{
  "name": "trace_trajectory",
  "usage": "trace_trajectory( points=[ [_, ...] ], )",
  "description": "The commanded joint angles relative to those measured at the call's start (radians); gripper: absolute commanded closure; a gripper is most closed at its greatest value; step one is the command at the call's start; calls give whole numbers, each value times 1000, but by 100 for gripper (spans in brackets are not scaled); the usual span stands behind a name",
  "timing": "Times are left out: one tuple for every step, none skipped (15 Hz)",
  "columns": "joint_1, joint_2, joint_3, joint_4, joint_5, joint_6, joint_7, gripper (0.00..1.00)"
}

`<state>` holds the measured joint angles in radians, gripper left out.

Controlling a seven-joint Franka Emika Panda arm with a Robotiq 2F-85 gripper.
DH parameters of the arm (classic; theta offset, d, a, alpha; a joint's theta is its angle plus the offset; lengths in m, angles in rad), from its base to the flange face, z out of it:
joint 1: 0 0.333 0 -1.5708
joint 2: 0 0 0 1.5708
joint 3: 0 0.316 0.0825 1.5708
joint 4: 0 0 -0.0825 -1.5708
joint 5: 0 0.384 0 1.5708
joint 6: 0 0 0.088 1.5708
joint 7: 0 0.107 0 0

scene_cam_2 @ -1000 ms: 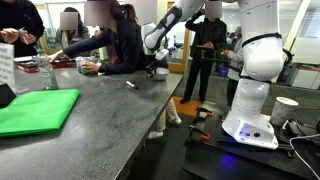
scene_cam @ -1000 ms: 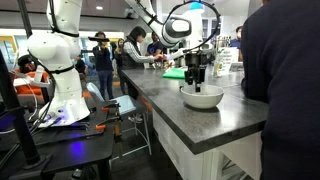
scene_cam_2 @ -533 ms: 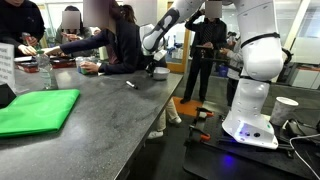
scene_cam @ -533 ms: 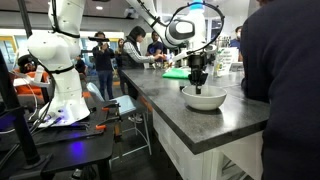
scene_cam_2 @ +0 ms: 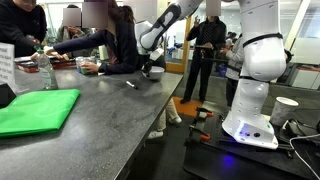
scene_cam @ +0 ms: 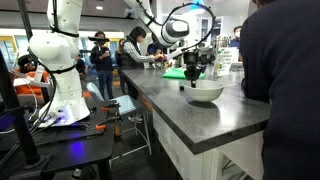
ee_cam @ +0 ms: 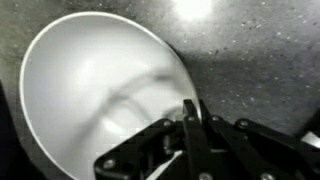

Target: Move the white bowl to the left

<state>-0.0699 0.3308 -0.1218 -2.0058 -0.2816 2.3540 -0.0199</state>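
Note:
The white bowl (scene_cam: 206,92) is on the grey counter (scene_cam: 200,122), near its front end. My gripper (scene_cam: 194,78) comes down on the bowl's rim and is shut on it. In the wrist view the bowl (ee_cam: 90,80) fills the left side, and the two dark fingers (ee_cam: 188,112) pinch its rim, one inside and one outside. In an exterior view my gripper (scene_cam_2: 150,67) is small at the counter's far end, and the bowl there is small too.
A green cloth (scene_cam_2: 35,110) (scene_cam: 175,72) lies on the counter, also seen behind the bowl. A person in dark clothes (scene_cam: 285,80) stands close beside the counter. Several people stand at its far end. A white robot (scene_cam: 60,70) stands across the aisle.
The gripper has shut on the bowl's rim. The bowl is still on the counter.

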Motion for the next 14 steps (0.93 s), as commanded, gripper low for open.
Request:
trace_trajectory(
  points=[
    [57, -111, 11, -107, -69, 7, 68, 99],
    [73, -136, 25, -133, -82, 16, 60, 99],
    [89, -160, 36, -153, -106, 18, 60, 99],
    [101, -185, 53, -173, -127, 27, 42, 99],
    [114, -203, 69, -185, -153, 29, 28, 99],
    [124, -227, 86, -199, -177, 33, 17, 99],
    [135, -241, 107, -211, -196, 36, -6, 99],
    [143, -257, 128, -222, -200, 36, -30, 99],
    [152, -268, 146, -235, -209, 48, -47, 99],
    [159, -275, 168, -245, -185, 59, -89, 99],
    [168, -274, 183, -254, -190, 84, -106, 99],
    [175, -278, 201, -270, -173, 115, -142, 99],
    [181, -269, 213, -278, -173, 148, -160, 99],
    [186, -265, 226, -288, -164, 189, -193, 99]
  ],
)
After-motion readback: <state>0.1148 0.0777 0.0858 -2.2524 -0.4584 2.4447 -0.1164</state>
